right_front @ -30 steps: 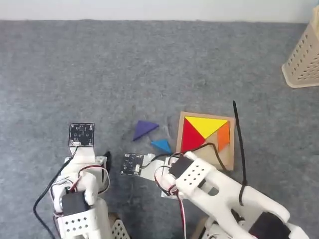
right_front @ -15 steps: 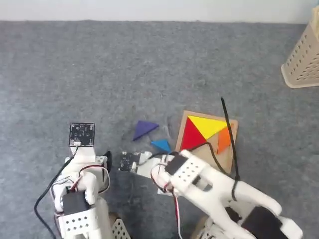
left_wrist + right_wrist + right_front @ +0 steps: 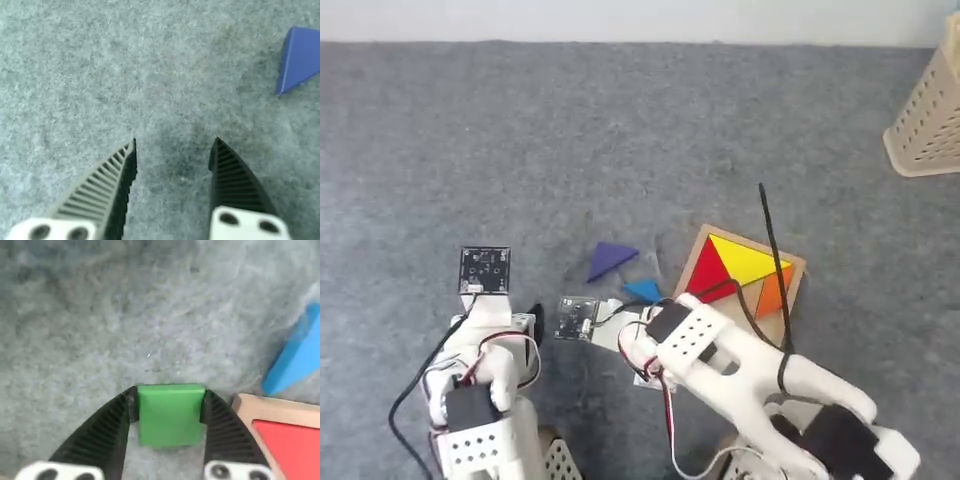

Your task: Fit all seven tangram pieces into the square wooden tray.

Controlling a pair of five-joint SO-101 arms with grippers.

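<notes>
Fingers [image 3: 112, 422] of the right gripper [image 3: 168, 391] are clenched on a green square [image 3: 170, 415], one ribbed pad against each of two opposite sides, and we see this piece held over the grey carpet [image 3: 620, 130] just outside a corner of the wooden tray [image 3: 265, 407]; we cannot tell whether the square touches the carpet. A blue triangle [image 3: 295, 360] lies on the carpet close to the tray's outer edge, near the green square but apart from it. In the high view we find the tray turned at an angle, with a yellow triangle [image 3: 750, 262], a red triangle [image 3: 708, 277] and an orange piece [image 3: 770, 293] lying inside it, the red and yellow ones edge to edge. The right arm [image 3: 720, 350] covers the near part of the tray, so we cannot make out what lies under it. A purple triangle [image 3: 611, 260] sits on the carpet beyond the blue one, farther from the tray. The left gripper [image 3: 175, 141] is released, its two fingers spread with bare carpet between them, and it grips nothing; the purple triangle lies well off to one side of it. A pale slotted basket [image 3: 930, 110] stands at the far right edge of the carpet
</notes>
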